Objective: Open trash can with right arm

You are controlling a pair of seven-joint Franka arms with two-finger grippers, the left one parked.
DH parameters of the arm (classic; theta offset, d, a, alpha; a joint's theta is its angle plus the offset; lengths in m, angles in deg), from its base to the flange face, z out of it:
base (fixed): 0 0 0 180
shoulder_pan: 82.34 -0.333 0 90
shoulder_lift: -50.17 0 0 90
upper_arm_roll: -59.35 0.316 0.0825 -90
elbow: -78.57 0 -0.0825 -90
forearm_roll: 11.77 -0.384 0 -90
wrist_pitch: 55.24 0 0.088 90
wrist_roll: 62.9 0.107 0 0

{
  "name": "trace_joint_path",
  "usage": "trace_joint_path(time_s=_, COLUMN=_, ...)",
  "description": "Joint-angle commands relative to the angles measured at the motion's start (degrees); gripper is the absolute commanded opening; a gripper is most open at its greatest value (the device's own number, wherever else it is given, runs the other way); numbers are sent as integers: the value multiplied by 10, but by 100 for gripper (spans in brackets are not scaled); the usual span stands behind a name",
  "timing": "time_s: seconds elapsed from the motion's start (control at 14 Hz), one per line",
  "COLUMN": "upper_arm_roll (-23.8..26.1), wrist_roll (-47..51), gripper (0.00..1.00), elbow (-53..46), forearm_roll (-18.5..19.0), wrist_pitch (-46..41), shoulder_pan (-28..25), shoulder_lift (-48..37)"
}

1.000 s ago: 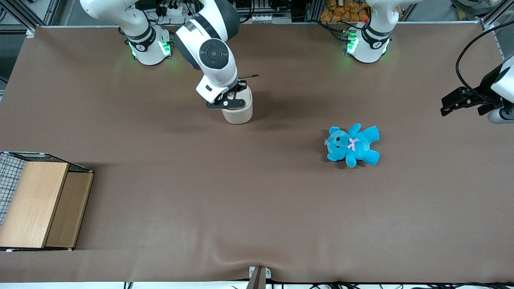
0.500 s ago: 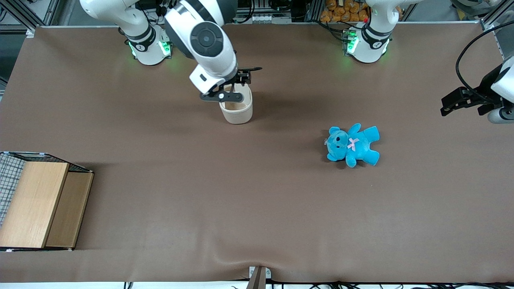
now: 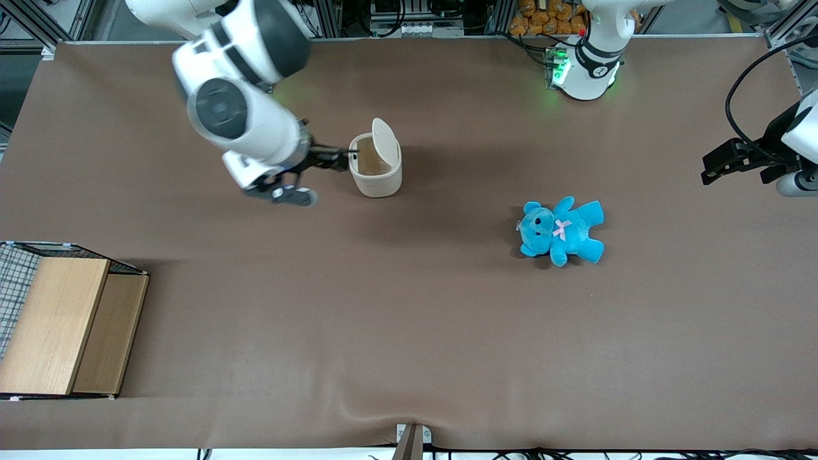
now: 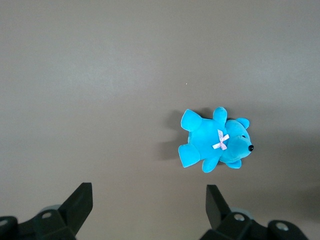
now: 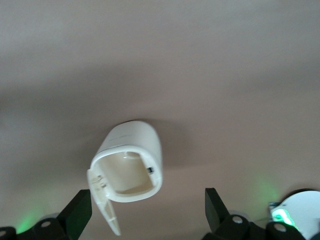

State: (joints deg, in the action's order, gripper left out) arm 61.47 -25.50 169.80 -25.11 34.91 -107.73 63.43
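The trash can (image 3: 376, 171) is a small cream-white bin standing on the brown table. Its hinged lid (image 3: 383, 142) is swung up and stands upright, showing the tan inside. My right arm's gripper (image 3: 313, 176) hangs beside the can, toward the working arm's end of the table, with its fingertips well above the can's rim. The right wrist view shows the trash can (image 5: 131, 160) with its mouth open and the lid (image 5: 104, 200) hanging off the rim. In that view the gripper (image 5: 147, 212) is open, its black fingers (image 5: 80, 210) spread wide, with nothing held.
A blue teddy bear (image 3: 561, 230) lies on the table toward the parked arm's end, nearer the front camera than the can, and also shows in the left wrist view (image 4: 215, 142). A wooden box with wire mesh (image 3: 57, 326) sits at the table's edge at the working arm's end.
The gripper has left its place over the can and swung sideways toward the working arm's end. The lid, partly raised before, now stands fully upright and free.
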Motion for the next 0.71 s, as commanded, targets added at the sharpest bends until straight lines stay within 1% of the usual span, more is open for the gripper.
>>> trace_joint_path(time_s=0.0, upper_arm_roll=9, wrist_roll=-59, gripper=100, elbow=-34, forearm_roll=5, wrist_pitch=-46, shoulder_pan=66, shoulder_lift=-2)
trace_joint_path(time_s=0.14, upper_arm_roll=9, wrist_roll=-88, gripper=100, elbow=-35, forearm_roll=8, wrist_pitch=-53, shoulder_pan=110, shoulder_lift=-9)
trace_joint_path(time_s=0.36, upper_arm_roll=9, wrist_roll=-122, gripper=100, elbow=-35, forearm_roll=24, wrist_pitch=-51, shoulder_pan=159, shoulder_lift=-22)
trace_joint_path(time_s=0.64, upper_arm_roll=9, wrist_roll=-229, gripper=100, elbow=-35, forearm_roll=36, wrist_pitch=-46, shoulder_pan=224, shoulder_lift=-42)
